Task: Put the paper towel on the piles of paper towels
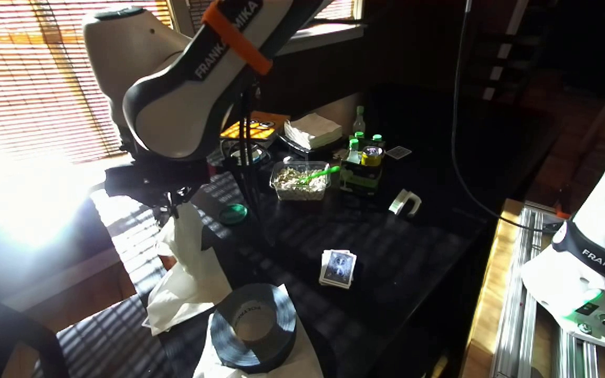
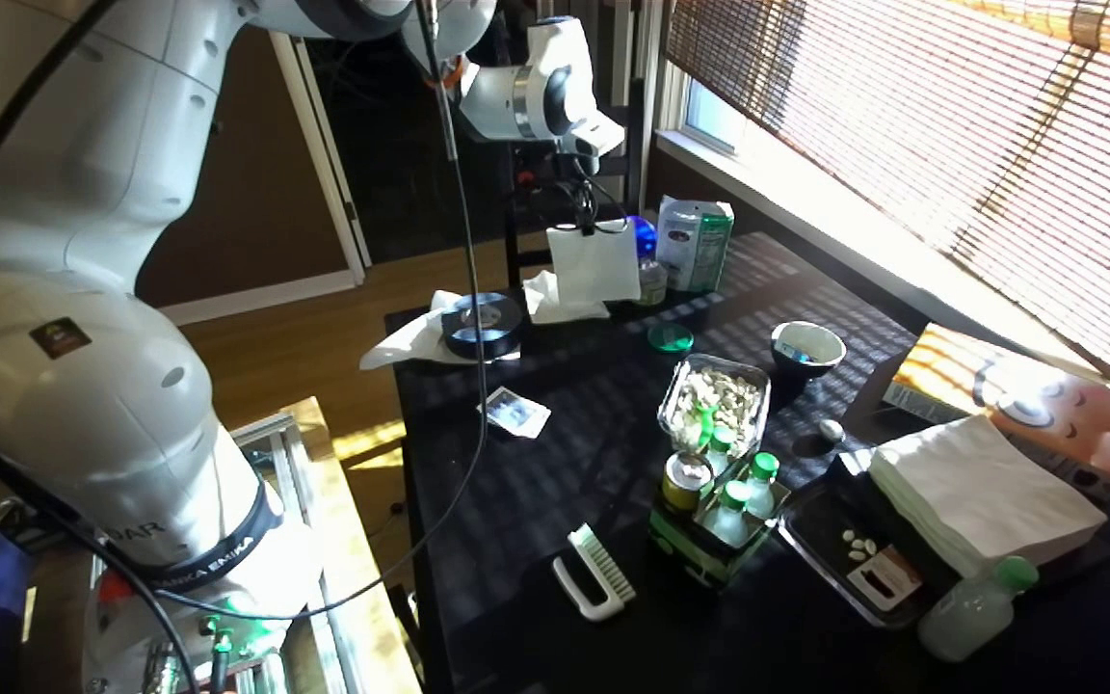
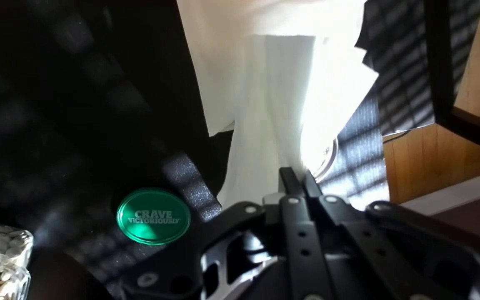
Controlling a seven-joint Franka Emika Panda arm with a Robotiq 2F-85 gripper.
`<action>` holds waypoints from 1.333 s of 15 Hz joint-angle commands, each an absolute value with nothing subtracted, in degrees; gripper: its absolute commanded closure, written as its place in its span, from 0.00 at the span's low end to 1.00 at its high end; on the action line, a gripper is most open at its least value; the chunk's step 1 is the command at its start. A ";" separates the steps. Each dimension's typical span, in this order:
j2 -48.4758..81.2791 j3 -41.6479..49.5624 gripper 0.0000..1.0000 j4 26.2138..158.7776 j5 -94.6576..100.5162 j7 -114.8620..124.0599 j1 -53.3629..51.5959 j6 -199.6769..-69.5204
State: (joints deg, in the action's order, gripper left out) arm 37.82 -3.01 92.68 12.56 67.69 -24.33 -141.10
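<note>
The paper towel hangs limp and pale from my gripper, above the far part of the dark table. My gripper is shut on its top edge. It also shows in an exterior view and in the wrist view, running away from the fingertips. Another pale sheet lies below it; I cannot tell whether they touch. The piles of paper towels form a thick whitish stack at the opposite end of the table, partly over a black tray; they also show in an exterior view.
A tape roll lies on crumpled paper beside the hanging towel. Between towel and stack stand a seed container, a bowl and a bottle carrier. A bottle and an orange box flank the stack. A bag stands behind the towel.
</note>
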 commanded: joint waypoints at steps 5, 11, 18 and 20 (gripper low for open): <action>34.94 -0.23 0.99 96.43 10.41 70.10 -23.39 -144.33; 29.62 7.65 0.99 100.48 10.91 80.46 -21.11 -147.78; 25.34 15.46 0.99 102.39 19.72 99.95 -22.83 -146.75; 26.99 12.64 0.97 99.89 18.52 96.75 -19.59 -146.19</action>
State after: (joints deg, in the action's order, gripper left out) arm 27.21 14.67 100.03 17.12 96.02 -21.43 -146.51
